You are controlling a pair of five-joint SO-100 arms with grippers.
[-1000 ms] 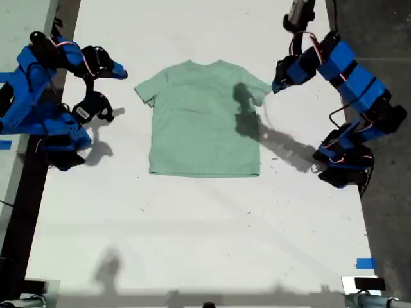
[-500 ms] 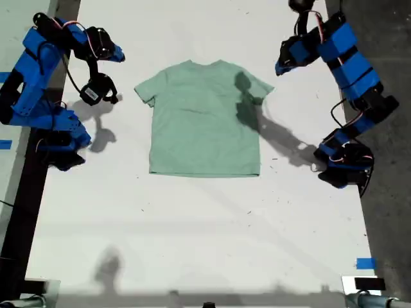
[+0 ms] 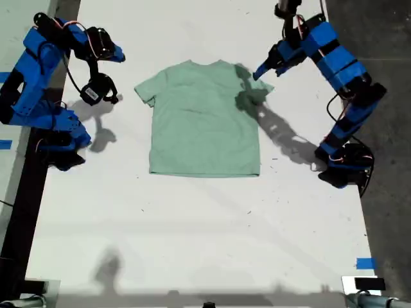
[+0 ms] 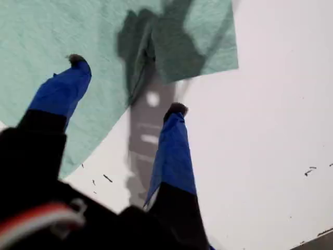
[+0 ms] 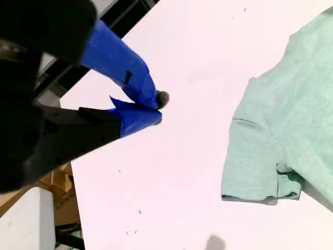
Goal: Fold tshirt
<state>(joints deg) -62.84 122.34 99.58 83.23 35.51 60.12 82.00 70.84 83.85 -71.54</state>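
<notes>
The tshirt (image 3: 204,119) lies flat and spread out on the white worktop (image 3: 192,231), neck away from the exterior camera and hem toward it, both short sleeves extended. It sits between the two arms.

My first tool (image 4: 125,83) hangs over one sleeve of the tshirt (image 4: 78,47), at the exterior view's right (image 3: 258,72). It is released, fingers spread wide. One fingertip (image 4: 76,60) stands over the cloth near the shoulder; the other fingertip (image 4: 177,109) stands over bare worktop (image 4: 281,104) just off the sleeve's edge. The sleeve edge therefore runs between the two fingers. Neither fingertip touches the cloth; nothing is gripped. The tool's shadow falls across the sleeve and the adjoining worktop.

My second tool (image 5: 153,107) is held beside the opposite sleeve, at the exterior view's left (image 3: 119,56), over bare worktop (image 5: 182,172). Its fingers lie close together with the tips almost meeting and nothing between them; it reads as clenched and empty. The near sleeve of the tshirt (image 5: 255,161) lies well apart from this tool, flat, its hem seam visible. The tool stands clear of the worktop surface.

A strip of blue tape (image 3: 365,263) is stuck on the worktop near the edge at the exterior view's lower right.
</notes>
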